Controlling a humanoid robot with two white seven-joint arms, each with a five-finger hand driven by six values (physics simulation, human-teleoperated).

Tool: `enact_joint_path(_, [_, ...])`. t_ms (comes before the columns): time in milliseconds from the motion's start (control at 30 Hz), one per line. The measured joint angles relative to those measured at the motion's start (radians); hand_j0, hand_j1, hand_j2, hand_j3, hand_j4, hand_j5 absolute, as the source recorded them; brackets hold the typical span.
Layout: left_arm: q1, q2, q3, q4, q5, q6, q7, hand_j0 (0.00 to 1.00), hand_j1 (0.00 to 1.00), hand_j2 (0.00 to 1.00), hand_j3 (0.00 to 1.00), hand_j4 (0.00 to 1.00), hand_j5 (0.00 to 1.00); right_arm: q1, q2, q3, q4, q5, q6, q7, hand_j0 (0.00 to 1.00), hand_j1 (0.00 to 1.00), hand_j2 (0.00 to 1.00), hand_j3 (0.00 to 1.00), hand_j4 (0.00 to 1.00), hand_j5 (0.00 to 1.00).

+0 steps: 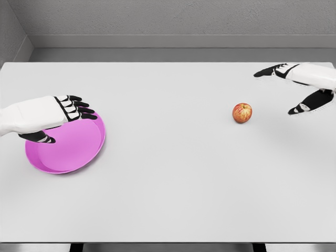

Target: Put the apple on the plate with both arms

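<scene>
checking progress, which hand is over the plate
The left hand: it hovers over the pink plate's upper-left rim. The right hand is far across the table, beside the apple.

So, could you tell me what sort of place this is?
Most likely a bare simulated test bench, not a lived-in room: a plain white table against grey walls, holding only a pink plate and an apple, with the robot's left hand and right hand over it.

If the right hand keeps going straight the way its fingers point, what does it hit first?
The right hand points leftward, open, and the apple lies ahead between thumb and fingers, so it would probably meet the apple first. Depth is unclear from one view; it might pass just above it.
</scene>
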Motion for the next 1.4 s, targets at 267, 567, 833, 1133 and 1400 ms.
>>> enact_joint_path(267, [-0.002, -0.002, -0.001, 0.001, -0.001, 0.000, 0.000, 1.00, 1.00, 1.00, 1.00, 1.00, 1.00, -0.038, 0.101, 0.117, 0.114, 0.097, 0.046, 0.000, 1.00, 1.00, 1.00, 1.00, 1.00, 1.00])
enact_joint_path(567, [-0.005, -0.002, -0.002, 0.001, -0.001, 0.000, -0.001, 1.00, 1.00, 1.00, 1.00, 1.00, 1.00, -0.094, 0.148, 0.170, 0.129, 0.120, 0.075, 0.000, 1.00, 1.00, 1.00, 1.00, 1.00, 1.00])
enact_joint_path(833, [-0.005, -0.003, -0.003, 0.000, -0.001, 0.000, -0.002, 1.00, 1.00, 1.00, 1.00, 1.00, 1.00, -0.110, 0.192, 0.215, 0.150, 0.138, 0.081, 0.000, 1.00, 1.00, 1.00, 1.00, 1.00, 1.00])
enact_joint_path(1133, [-0.005, -0.003, -0.003, 0.001, -0.001, 0.000, -0.002, 1.00, 1.00, 1.00, 1.00, 1.00, 1.00, -0.123, 0.220, 0.237, 0.183, 0.171, 0.081, 0.000, 1.00, 1.00, 1.00, 1.00, 1.00, 1.00])
enact_joint_path(1400, [-0.005, -0.007, -0.003, 0.000, -0.003, 0.000, -0.003, 1.00, 1.00, 1.00, 1.00, 1.00, 1.00, -0.138, 0.246, 0.237, 0.247, 0.181, 0.072, 0.000, 1.00, 1.00, 1.00, 1.00, 1.00, 1.00])
